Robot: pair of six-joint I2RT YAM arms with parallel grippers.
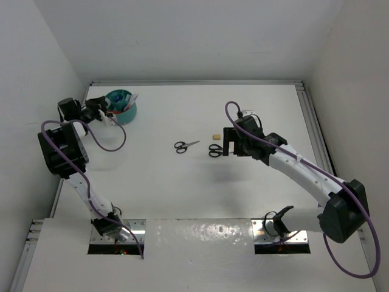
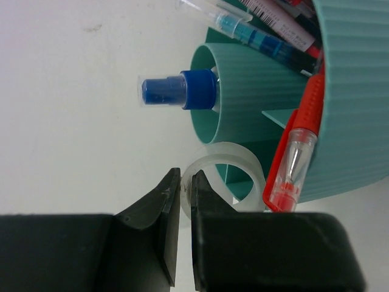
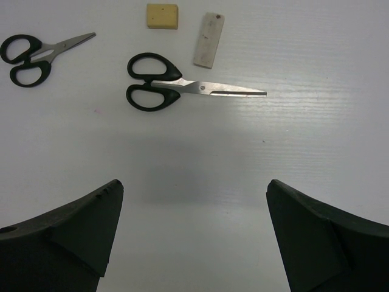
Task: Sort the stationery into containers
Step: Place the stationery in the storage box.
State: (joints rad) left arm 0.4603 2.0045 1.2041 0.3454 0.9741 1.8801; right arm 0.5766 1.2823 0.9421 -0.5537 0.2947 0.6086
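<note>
1. My left pincer (image 2: 185, 184) is closed almost fully, its tips pinching the thin wall of the clear tape roll (image 2: 228, 149).
2. The tape roll stands on edge against the teal organiser (image 2: 355, 91), at the mouth of a low compartment. I cannot tell whether it rests inside.
3. In the organiser I see a blue-capped bottle (image 2: 179, 91) in a round cup, a red pen (image 2: 298, 149) in an outer slot and a clear pen (image 2: 255, 38) further in.
4. My right pincer (image 3: 193, 190) is spread wide with nothing in it, hanging over the bare white table (image 3: 304, 152).
5. Beyond it lie the large scissors (image 3: 155, 90), blades closed, the small scissors (image 3: 27, 58) to their left, the eraser (image 3: 162, 16) and a white piece (image 3: 208, 47), all apart.
</note>
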